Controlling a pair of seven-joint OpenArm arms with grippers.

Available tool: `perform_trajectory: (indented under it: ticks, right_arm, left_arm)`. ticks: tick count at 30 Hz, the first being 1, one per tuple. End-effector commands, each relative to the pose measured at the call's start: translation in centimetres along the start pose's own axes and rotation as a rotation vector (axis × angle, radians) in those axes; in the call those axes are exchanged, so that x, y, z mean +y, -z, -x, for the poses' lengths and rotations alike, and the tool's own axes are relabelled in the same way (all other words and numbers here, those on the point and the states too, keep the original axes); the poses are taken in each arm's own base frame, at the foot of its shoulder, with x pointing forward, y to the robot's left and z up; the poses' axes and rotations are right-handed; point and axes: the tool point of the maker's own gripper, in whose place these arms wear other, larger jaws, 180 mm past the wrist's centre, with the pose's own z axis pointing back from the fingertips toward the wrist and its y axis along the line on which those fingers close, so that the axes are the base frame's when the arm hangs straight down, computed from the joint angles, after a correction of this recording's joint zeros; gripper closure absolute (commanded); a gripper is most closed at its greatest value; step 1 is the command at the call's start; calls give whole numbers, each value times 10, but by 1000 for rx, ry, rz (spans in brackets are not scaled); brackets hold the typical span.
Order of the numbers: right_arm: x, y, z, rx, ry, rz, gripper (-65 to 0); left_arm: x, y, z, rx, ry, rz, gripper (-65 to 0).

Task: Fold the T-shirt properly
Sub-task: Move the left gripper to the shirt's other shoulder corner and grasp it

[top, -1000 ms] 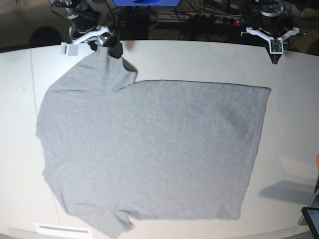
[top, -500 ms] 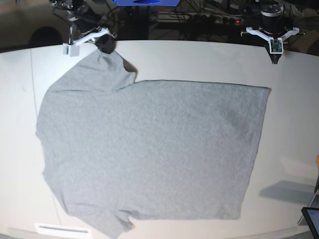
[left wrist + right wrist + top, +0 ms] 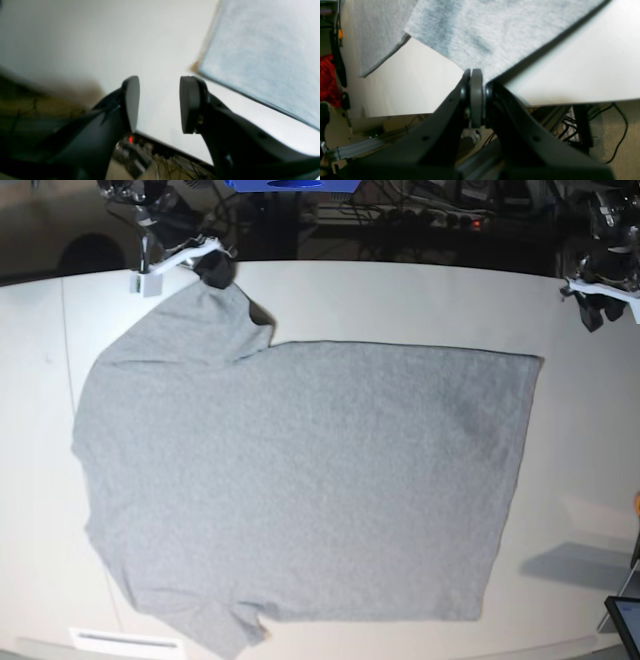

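The grey T-shirt lies flat on the white table, plain side up, with its sleeves at the left and its hem at the right. My right gripper sits at the far sleeve's tip. In the right wrist view that gripper is shut, with the edge of the T-shirt pinched between its pads. My left gripper hovers off the table's far right, apart from the cloth. It is open with nothing between its pads, and the T-shirt's hem corner lies ahead to the right.
Cables and a power strip run behind the table's far edge. A dark screen pokes in at the near right corner. A white strip lies at the near left edge.
My right gripper has gone from open to shut on the sleeve tip. The left arm has swung toward the right edge of the base view, and its jaws have opened.
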Motion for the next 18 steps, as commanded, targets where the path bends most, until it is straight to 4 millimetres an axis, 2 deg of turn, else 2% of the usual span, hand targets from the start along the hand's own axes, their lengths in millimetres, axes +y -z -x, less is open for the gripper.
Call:
perform_trajectory:
  ticks: [1, 6, 9, 16, 18]
  right_arm:
    - [-1, -2, 4, 18, -5, 4, 0]
    - [-1, -2, 4, 18, -5, 4, 0]
    - [-1, -3, 4, 19, -5, 5, 0]
    - [-1, -3, 4, 19, -5, 5, 0]
    - [-1, -3, 4, 19, -5, 5, 0]
  left_arm:
    - [-9, 1, -17, -34, 14, 51, -265]
    - [-30, 8, -2, 71, 42, 156, -264]
    - [-30, 14, 10, 97, 38, 177, -260]
    - [-9, 23, 33, 149, -37, 141, -265]
    - [-8, 25, 35, 152, -44, 139, -301]
